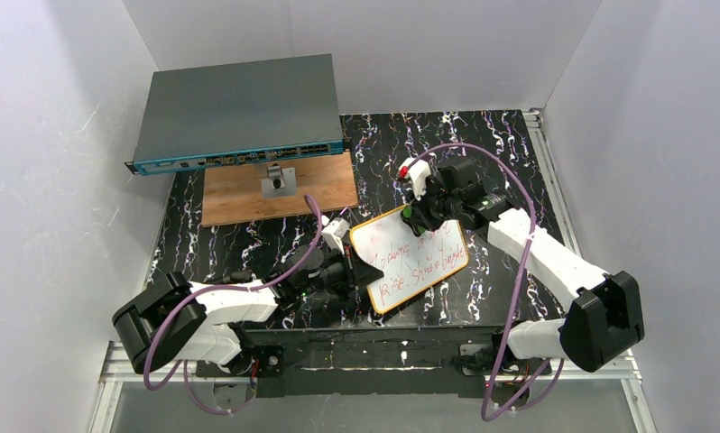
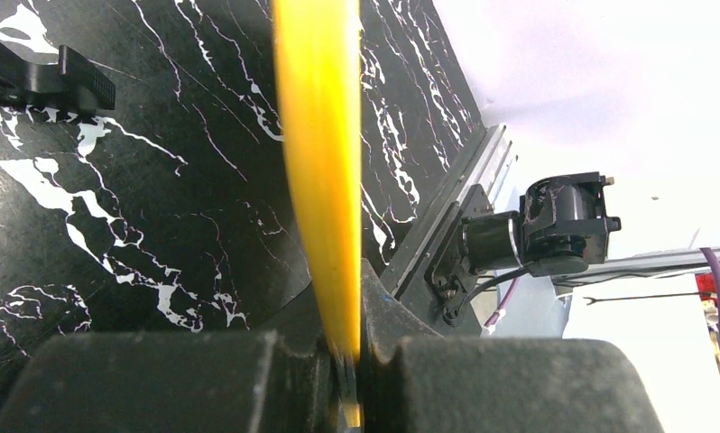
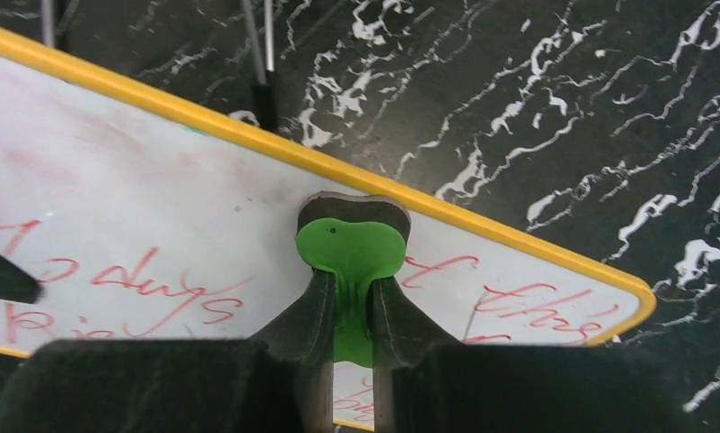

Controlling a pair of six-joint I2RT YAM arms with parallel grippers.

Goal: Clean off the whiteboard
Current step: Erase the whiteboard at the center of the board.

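Note:
A small whiteboard (image 1: 410, 260) with a yellow frame and red handwriting is held tilted above the black marbled table. My left gripper (image 1: 364, 271) is shut on its left edge; the left wrist view shows the yellow frame (image 2: 325, 162) edge-on between the jaws. My right gripper (image 1: 420, 216) is shut on a green eraser (image 3: 349, 253) whose dark pad presses on the board (image 3: 140, 207) near its far edge. Red writing (image 3: 149, 280) shows on both sides of the eraser. A faint pink smear lies at the board's upper left in the right wrist view.
A grey network switch (image 1: 239, 113) sits at the back left, overlapping a wooden board (image 1: 280, 191) with a small metal bracket (image 1: 278, 182). White walls enclose the table. A metal rail (image 1: 548, 171) runs along the right edge.

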